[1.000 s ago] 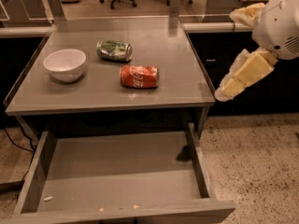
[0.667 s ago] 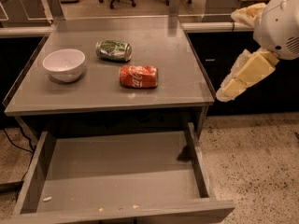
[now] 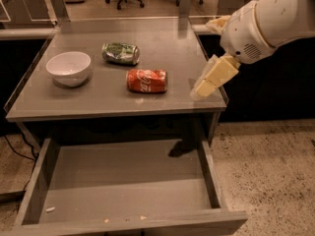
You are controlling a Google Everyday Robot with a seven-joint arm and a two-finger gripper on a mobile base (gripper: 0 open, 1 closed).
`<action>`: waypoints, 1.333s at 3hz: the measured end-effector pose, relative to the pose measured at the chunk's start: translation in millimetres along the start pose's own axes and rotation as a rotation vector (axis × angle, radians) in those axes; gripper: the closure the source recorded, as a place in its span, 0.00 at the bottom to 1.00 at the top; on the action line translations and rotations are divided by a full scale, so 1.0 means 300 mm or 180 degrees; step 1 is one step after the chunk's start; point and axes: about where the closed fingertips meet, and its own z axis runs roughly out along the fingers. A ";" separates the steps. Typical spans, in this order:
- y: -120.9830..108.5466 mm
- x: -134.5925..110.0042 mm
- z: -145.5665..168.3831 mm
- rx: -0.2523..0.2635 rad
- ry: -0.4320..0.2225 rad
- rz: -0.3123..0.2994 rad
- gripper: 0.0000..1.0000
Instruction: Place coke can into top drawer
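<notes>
a white bowl point(image 3: 69, 68) sits well left of the coke can point(image 3: 146, 80) on the grey table point(image 3: 98, 102). a green-patterned can point(image 3: 120, 53) lies just behind the coke can, to its left. the coke can lies on its side; below it the top drawer point(image 3: 123, 181) stands open, crumbs near its front. right of the coke can, apart from it, the gripper point(image 3: 203, 89) hovers at the table edge; open or closed, i cannot tell.

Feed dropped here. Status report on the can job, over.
Gripper empty, at right edge of table. Coke can on its side on table. Top drawer open. Nothing between gripper and can.
</notes>
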 end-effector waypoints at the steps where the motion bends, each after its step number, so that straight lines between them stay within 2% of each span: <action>1: -0.020 -0.008 0.157 -0.0109 -0.0098 0.0097 0.00; 3: -0.056 -0.004 0.389 -0.0182 -0.0167 0.0254 0.00; 4: -0.078 -0.003 0.487 -0.0223 -0.0141 0.0260 0.00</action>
